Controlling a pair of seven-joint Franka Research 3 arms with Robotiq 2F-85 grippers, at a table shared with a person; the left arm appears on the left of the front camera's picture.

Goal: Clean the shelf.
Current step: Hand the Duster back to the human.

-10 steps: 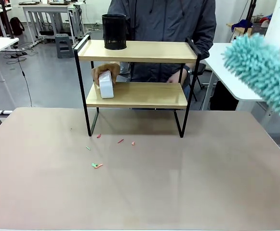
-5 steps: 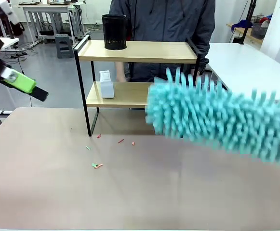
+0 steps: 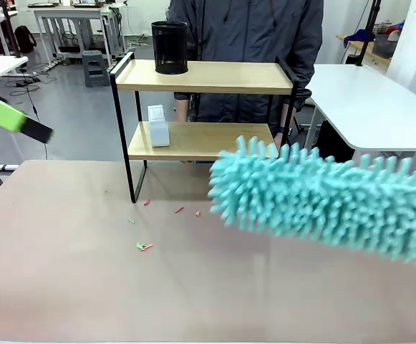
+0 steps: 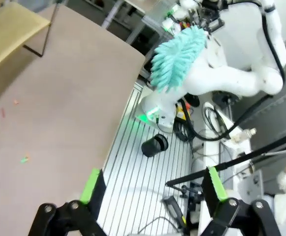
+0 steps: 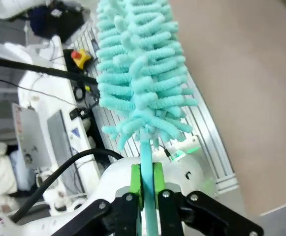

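Observation:
The shelf (image 3: 200, 75) stands at the table's far middle, two wooden boards in a black frame. A black cup (image 3: 170, 46) sits on its top board and a small white box (image 3: 157, 125) on the lower one. My right gripper (image 5: 145, 189) is shut on the handle of a fluffy teal duster (image 5: 138, 73). The duster (image 3: 322, 201) hangs high over the table, in front of the shelf's right half. At the left edge my left gripper (image 3: 32, 129) is in the air, jaws open and empty (image 4: 152, 184). A corner of the shelf (image 4: 10, 24) appears in the left wrist view.
A person (image 3: 247, 32) stands right behind the shelf. Small red and green scraps (image 3: 144, 246) lie on the table (image 3: 193, 294) in front of the shelf's left leg. White tables (image 3: 365, 100) stand at the far right.
The duster swung from the upper right down and left across the front of the shelf. My left gripper came into view at the left. The person's hand left the white box.

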